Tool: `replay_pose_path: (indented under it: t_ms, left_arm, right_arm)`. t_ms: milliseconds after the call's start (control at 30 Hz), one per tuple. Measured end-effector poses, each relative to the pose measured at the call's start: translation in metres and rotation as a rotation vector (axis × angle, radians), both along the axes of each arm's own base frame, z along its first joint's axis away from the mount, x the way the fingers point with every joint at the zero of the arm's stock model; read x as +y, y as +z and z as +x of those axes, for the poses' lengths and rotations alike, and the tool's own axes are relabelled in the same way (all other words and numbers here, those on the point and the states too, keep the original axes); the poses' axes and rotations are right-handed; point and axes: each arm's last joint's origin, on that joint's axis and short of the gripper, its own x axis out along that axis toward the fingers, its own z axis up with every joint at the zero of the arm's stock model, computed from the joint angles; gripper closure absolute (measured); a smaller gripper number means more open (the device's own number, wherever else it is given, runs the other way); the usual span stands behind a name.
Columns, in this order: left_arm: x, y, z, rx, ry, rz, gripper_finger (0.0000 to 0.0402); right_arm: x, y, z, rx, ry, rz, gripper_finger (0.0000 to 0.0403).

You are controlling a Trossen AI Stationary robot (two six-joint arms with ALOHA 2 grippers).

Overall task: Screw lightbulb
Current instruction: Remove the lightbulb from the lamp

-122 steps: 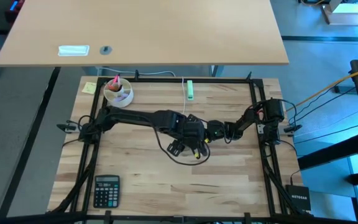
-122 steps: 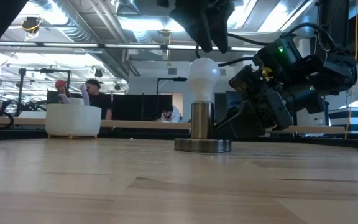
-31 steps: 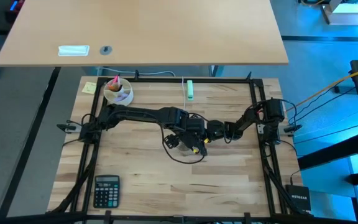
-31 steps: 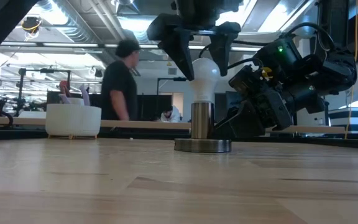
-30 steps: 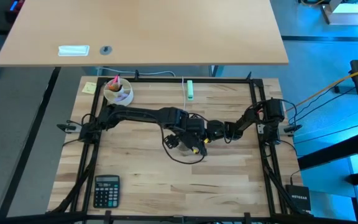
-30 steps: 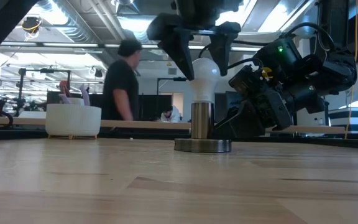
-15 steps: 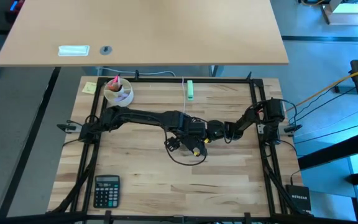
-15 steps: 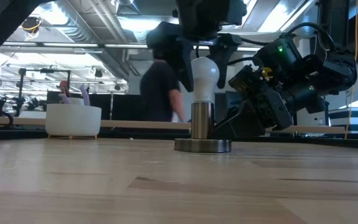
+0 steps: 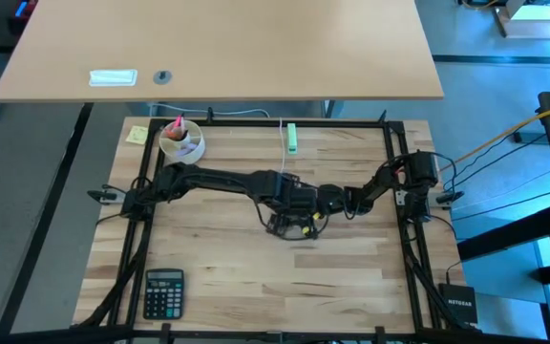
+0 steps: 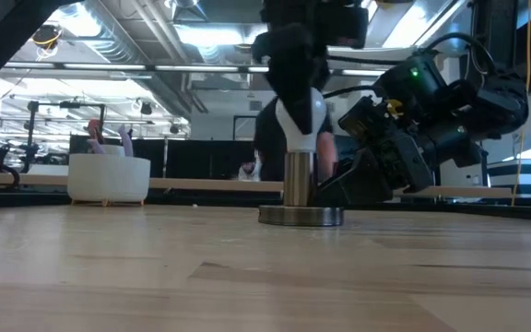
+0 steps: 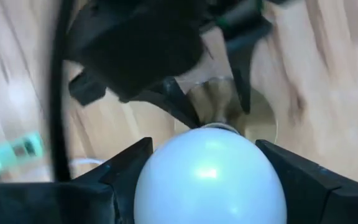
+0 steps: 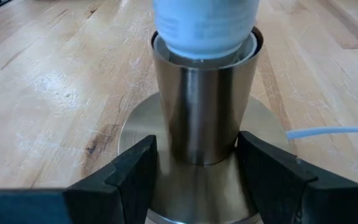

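Left gripper [image 10: 300,88] directly above socket [image 10: 300,192], fingers [image 11: 124,167] either side of bulb [image 11: 210,173] head, at or very near glass; firm grip not confirmed

Bulb upright, base seated in socket mouth, long axis vertical, in line with socket axis; left gripper comes straight down that axis, so twisting falls to left arm

Right gripper [image 12: 194,163] level with socket, fingers [image 12: 134,168] flanking its column, apparently clamping to steady it
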Motion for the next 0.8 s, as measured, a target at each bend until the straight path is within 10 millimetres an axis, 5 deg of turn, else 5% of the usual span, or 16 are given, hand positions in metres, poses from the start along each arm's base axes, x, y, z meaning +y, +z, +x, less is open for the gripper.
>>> replay_pose_path:
  t_ms: [333,800]
  left_arm:
    - [-0.014,0.002,0.008,-0.207,0.552,-0.221,0.0115]
    - [-0.015,0.003,0.006,-0.187,0.532,-0.22,0.0135]
  right_arm:
    - [0.001,0.0,0.007,0.034,0.017,0.009,0.0176]
    - [0.001,0.003,0.013,0.03,0.025,0.012,0.0176]
